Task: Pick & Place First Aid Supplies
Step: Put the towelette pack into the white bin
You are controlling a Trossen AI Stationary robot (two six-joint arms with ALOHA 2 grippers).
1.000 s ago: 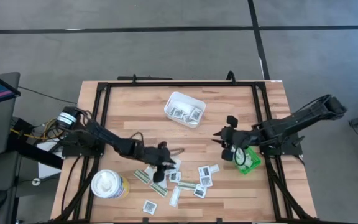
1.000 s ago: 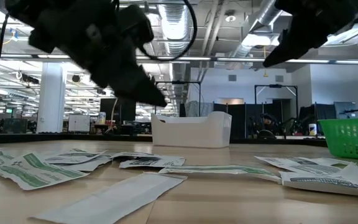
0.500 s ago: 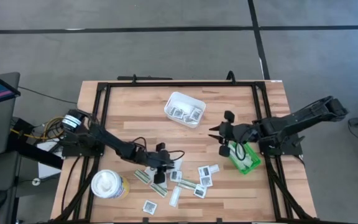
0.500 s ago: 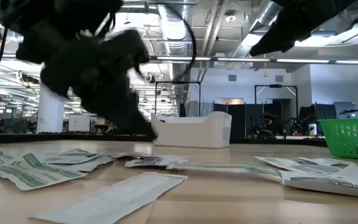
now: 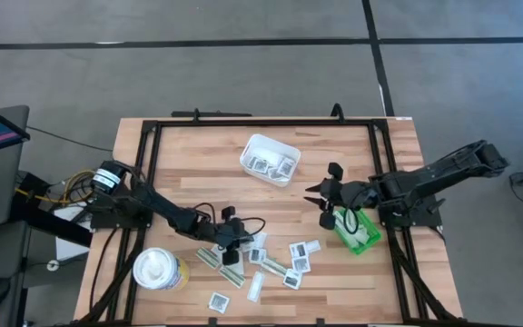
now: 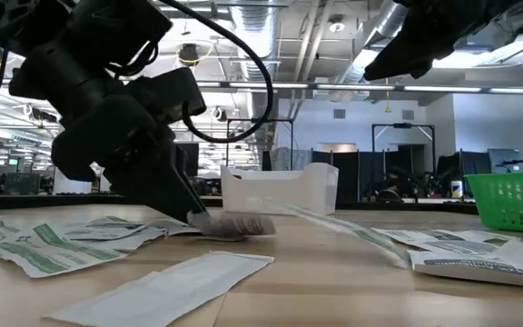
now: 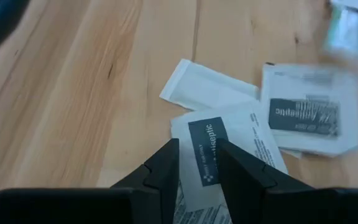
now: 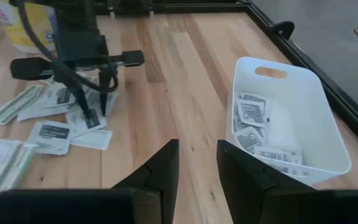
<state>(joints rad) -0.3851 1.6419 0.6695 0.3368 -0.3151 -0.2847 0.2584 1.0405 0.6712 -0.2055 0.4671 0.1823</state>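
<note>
The left claw [image 5: 234, 243] is down among the small flat white first aid packets [image 5: 291, 255] scattered on the wooden counter [image 5: 198, 163], its fingers narrowly parted around a square white packet [image 7: 213, 151] printed "antiseptic" on a dark grey block. A second ago it hung a little higher and farther right; it has since dropped onto the pile. The right claw [image 5: 320, 202] hovers slightly open and empty between the white rectangular plastic tray [image 5: 251, 146], already holding packets, and the green bin [image 5: 367, 238].
</note>
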